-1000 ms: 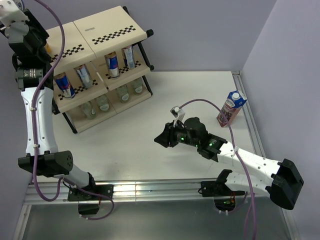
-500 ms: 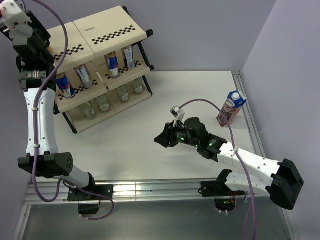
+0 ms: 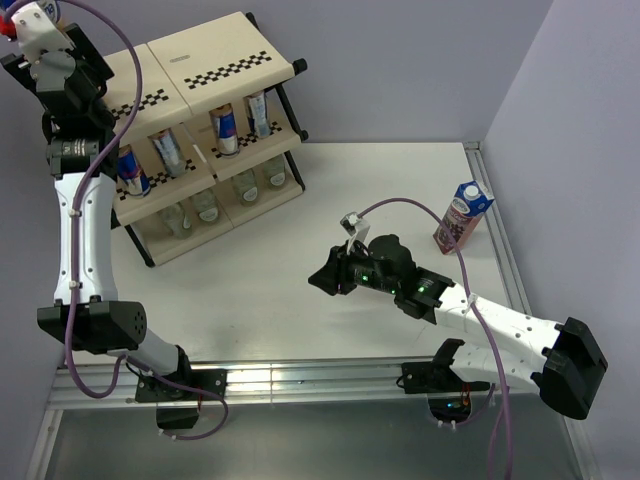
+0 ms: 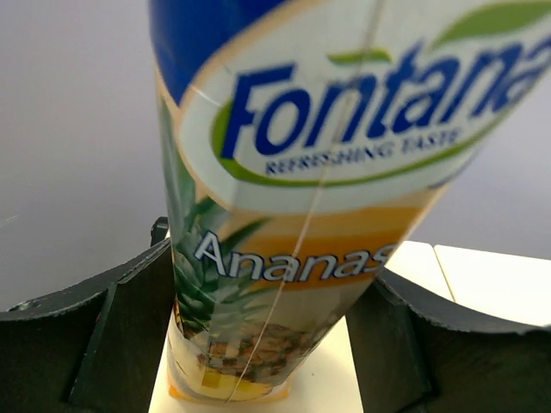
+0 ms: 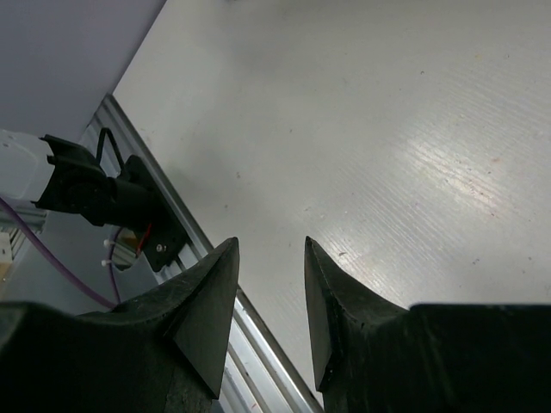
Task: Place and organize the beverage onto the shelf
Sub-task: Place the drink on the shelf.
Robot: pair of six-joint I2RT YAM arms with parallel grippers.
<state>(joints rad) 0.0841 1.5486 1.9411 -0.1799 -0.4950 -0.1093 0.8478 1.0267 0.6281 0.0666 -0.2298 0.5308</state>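
On the shelf [image 3: 200, 55], cans [image 3: 225, 128] above bottles [image 3: 207, 207]

Carton [image 4: 293, 215] top cropped at wrist-cam edge; left pincer [image 4: 267, 344] grip poss. loose, unclear.

A: What's the room like?
B: A pale lilac wall [image 3: 400, 70] behind, another on the right. The white surface [image 3: 300, 290] (faintly streaked) has a metal rail [image 3: 300, 378] along its near edge, catching bright glare.
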